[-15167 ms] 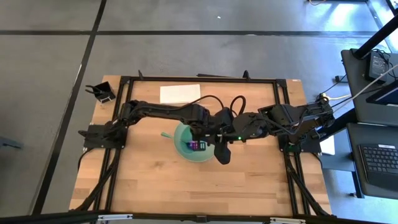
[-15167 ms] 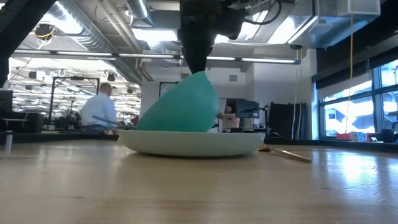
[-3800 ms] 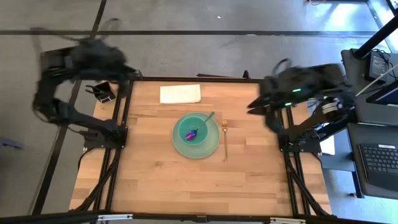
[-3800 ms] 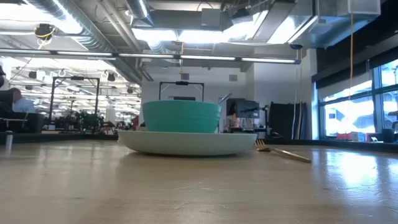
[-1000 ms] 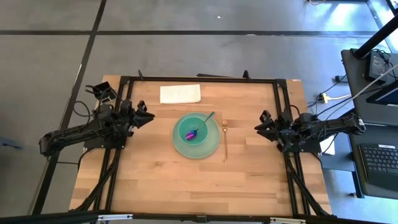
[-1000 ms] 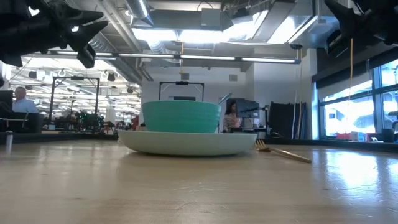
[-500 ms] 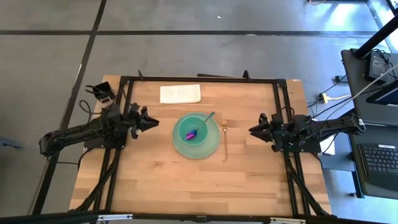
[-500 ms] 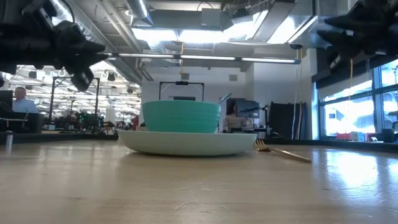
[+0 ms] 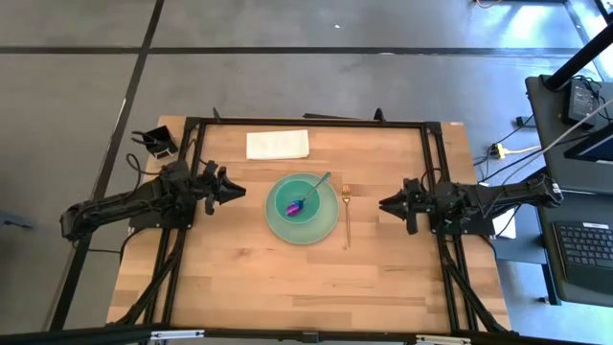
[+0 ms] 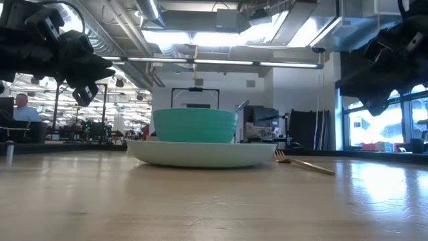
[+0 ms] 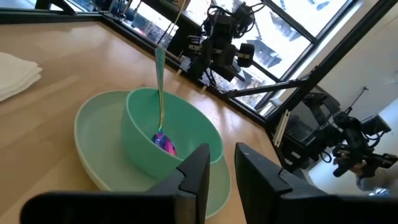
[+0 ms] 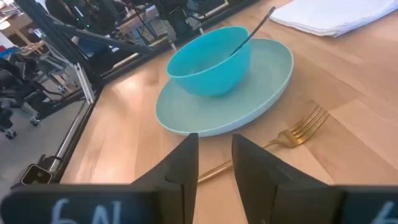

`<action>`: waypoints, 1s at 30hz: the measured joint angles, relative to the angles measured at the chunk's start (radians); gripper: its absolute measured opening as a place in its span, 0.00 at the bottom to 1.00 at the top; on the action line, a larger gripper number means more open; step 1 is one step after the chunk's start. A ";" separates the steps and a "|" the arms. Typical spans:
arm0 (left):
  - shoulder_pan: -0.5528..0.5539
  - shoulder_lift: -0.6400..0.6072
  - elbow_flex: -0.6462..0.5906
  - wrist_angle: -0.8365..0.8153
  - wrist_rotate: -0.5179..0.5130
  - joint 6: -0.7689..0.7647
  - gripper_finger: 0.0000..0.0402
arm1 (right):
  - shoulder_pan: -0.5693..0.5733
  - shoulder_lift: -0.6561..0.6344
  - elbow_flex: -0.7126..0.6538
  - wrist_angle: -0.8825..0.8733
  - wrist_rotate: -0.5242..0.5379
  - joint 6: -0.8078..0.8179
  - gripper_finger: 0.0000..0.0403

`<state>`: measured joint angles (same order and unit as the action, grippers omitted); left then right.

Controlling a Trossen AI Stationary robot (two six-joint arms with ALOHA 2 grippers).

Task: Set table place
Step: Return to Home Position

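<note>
A pale green plate (image 9: 329, 227) lies at the table's middle, with a teal bowl (image 9: 299, 204) on it. A spoon with a purple head (image 9: 293, 204) lies in the bowl, its teal handle (image 9: 319, 181) leaning on the far right rim. A slim gold fork (image 9: 347, 218) lies flat just right of the plate. My left gripper (image 9: 236, 190) hovers left of the plate, slightly open and empty. My right gripper (image 9: 383, 204) hovers right of the fork, slightly open and empty. Both point at the plate.
A white folded napkin (image 9: 278, 144) lies at the far edge, left of centre. A small black holder (image 9: 156, 142) stands off the table's far left corner. Black frame rails (image 9: 316, 123) run around the table. Bare wood spans the near half.
Both grippers have moved outward from the plate: the left toward the table's left, the right toward the table's right, and the right has come lower in the low view. The bowl, tipped up before, now sits level on the plate. The plate and fork have kept still.
</note>
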<state>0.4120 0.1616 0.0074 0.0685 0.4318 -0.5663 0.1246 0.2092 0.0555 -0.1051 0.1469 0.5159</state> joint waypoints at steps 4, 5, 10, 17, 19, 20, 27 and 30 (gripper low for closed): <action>0.000 0.000 0.000 0.000 -0.001 0.000 0.17 | 0.000 0.000 0.000 0.002 -0.008 0.000 0.24; 0.000 0.000 0.000 0.000 -0.002 0.000 0.17 | 0.000 0.000 0.000 0.002 -0.008 0.000 0.24; 0.000 0.000 0.000 0.000 -0.001 0.000 0.17 | 0.000 0.000 0.000 0.002 -0.008 0.000 0.24; 0.000 0.000 0.000 0.000 -0.002 0.000 0.17 | 0.000 0.000 0.000 0.002 -0.008 -0.001 0.24; 0.000 0.000 0.000 0.000 -0.001 0.000 0.17 | 0.000 0.000 0.000 0.002 -0.008 -0.001 0.24; 0.000 0.000 0.000 0.000 -0.001 0.000 0.17 | 0.000 0.000 0.000 0.002 -0.008 -0.002 0.24; 0.000 0.000 0.000 -0.001 -0.001 0.000 0.17 | 0.001 -0.068 0.000 -0.002 -0.044 -0.119 0.24; 0.000 0.000 0.000 -0.001 -0.001 0.000 0.17 | -0.003 -0.143 0.000 -0.010 -0.098 -0.214 0.24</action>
<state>0.4120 0.1616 0.0074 0.0677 0.4305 -0.5663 0.1213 0.0659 0.0555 -0.1153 0.0485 0.3017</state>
